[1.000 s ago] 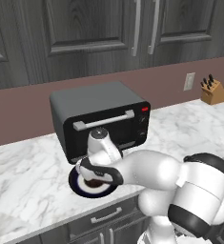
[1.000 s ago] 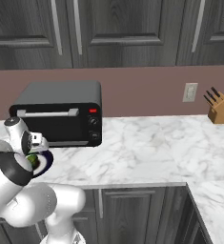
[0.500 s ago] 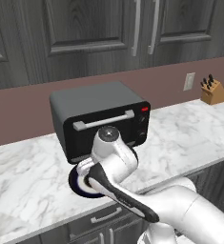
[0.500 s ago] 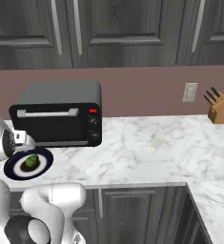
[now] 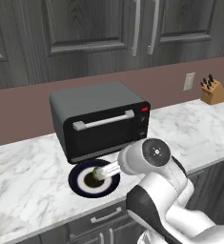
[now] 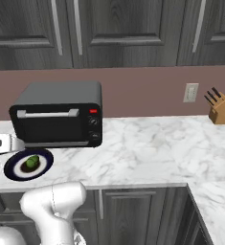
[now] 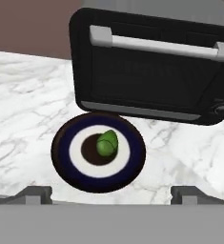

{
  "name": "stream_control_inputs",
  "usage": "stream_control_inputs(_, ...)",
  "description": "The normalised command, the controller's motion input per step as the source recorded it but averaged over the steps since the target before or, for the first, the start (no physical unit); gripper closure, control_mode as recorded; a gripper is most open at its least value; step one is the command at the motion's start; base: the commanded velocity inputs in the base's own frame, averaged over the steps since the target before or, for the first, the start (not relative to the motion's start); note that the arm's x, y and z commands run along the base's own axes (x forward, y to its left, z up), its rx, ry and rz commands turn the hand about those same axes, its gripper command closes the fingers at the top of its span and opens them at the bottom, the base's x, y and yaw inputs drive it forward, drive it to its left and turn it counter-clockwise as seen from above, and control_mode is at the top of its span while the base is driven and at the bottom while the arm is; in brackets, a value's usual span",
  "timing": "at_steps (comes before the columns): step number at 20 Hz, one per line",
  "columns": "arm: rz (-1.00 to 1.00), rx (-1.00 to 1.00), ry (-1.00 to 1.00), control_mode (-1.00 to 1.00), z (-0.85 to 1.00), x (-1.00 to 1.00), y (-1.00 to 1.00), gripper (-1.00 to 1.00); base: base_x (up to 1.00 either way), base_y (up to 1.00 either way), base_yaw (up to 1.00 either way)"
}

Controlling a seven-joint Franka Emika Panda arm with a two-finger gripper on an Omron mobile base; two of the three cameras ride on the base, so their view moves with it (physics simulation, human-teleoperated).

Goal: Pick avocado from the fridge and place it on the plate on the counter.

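The small green avocado (image 7: 107, 143) lies on the dark navy plate (image 7: 61, 157), just right of its dark centre. The plate rests on the marbled counter (image 7: 23, 95) in front of the toaster oven. My gripper (image 7: 111, 195) is open, its fingertips (image 7: 35, 194) wide apart and drawn back from the plate with nothing between them. In the right base view the avocado (image 6: 32, 161) sits on the plate (image 6: 13, 168). In the left base view my gripper (image 5: 100, 174) hovers over the plate (image 5: 77, 183) and hides most of the avocado. The fridge is out of view.
A black toaster oven (image 5: 101, 119) (image 6: 61, 115) stands right behind the plate, its door handle (image 7: 151, 45) close above it. A knife block (image 6: 220, 107) sits far right by the wall. Dark upper cabinets (image 5: 85, 28) hang overhead. Bare counter (image 6: 147, 153) stretches to the right.
The avocado has been let go and now lies on the plate. The gripper has opened wider and pulled back from it while the arm swung round.
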Motion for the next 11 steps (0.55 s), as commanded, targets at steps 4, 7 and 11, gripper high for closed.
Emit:
stream_control_inputs(4,-0.03,-0.04,-0.16,-1.00,0.98,-1.00,-0.51,-1.00,0.00,0.00,0.00)
stream_control_inputs(7,-0.20,0.01,-0.16,-1.00,0.65,-1.00,-0.60,-1.00,0.00,0.00,0.00)
stream_control_inputs(11,-0.09,0.08,-0.26,-1.00,0.02,-1.00,-0.59,-1.00,0.00,0.00,0.00)
